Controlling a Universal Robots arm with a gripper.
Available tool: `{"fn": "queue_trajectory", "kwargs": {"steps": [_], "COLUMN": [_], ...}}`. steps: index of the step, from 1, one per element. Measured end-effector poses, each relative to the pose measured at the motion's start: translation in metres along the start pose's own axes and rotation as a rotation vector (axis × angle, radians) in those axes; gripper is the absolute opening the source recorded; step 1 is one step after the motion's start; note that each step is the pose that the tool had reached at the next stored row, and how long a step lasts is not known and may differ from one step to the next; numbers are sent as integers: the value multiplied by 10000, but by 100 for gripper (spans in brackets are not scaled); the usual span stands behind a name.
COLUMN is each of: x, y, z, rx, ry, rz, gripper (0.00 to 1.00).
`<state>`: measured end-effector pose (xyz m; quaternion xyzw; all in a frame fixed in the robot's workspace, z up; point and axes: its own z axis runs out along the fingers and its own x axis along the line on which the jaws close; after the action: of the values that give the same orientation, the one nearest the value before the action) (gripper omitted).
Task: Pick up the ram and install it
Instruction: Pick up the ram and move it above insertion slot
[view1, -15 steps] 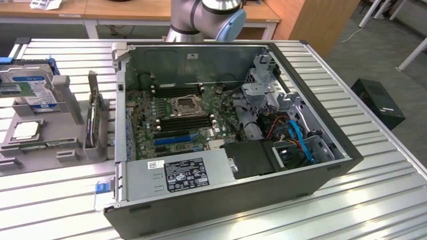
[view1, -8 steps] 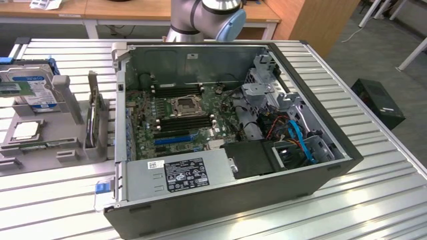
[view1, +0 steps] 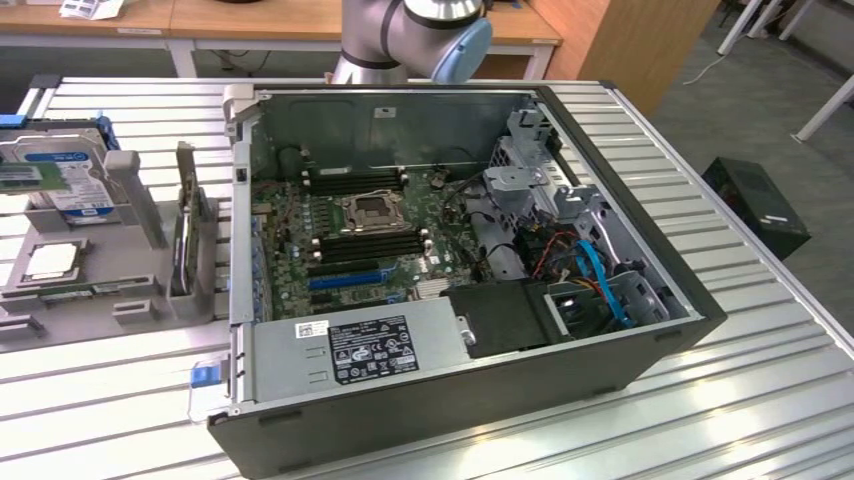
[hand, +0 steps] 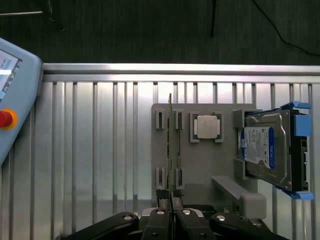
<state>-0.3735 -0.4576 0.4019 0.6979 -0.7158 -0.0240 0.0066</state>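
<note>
The ram (hand: 170, 145) is in my gripper, lifted above the slots of a grey holder (hand: 200, 165). On the same holder I see a processor chip (hand: 205, 127), and a hard drive (hand: 267, 150) past that. My gripper (hand: 171, 216) hangs above the holder, its fingers pressed together on the ram's end. The holder sits on the ribbed bench (view1: 747, 400) at the exterior view's left, beside the open computer case (view1: 467, 410). Its motherboard (view1: 287, 250) shows black memory slots (view1: 371, 245). The arm (view1: 387, 30) rises behind the case.
</note>
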Motion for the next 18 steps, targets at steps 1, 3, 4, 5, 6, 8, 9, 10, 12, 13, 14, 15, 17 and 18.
{"fn": "queue_trajectory", "kwargs": {"steps": [1,3,4,5,6,8,9,10,12,13,14,15,17,18], "x": [0,-1,-2,-2,-2,-3,-4,-5,-6,-6,-7,-8,-9,-9], "y": [-9,-32,-47,-63,-81,-122,-144,-166,-208,-229,-252,-275,-322,-346], "z": [0,1,0,-1,-2,-4,-4,-5,-6,-7,-9,-10,-12,-13], "rx": [0,3,3,2,2,2,2,3,2,2,0,0,-1,-2], "ry": [-1,-2,-2,-2,-2,-1,-3,-3,-3,-3,-2,-2,-2,-2], "rz": [0,1,1,1,1,1,2,2,1,1,2,2,2,1], "gripper": [12,12,12,12,12,12,12,12,12,12,12,12,12,12]}}
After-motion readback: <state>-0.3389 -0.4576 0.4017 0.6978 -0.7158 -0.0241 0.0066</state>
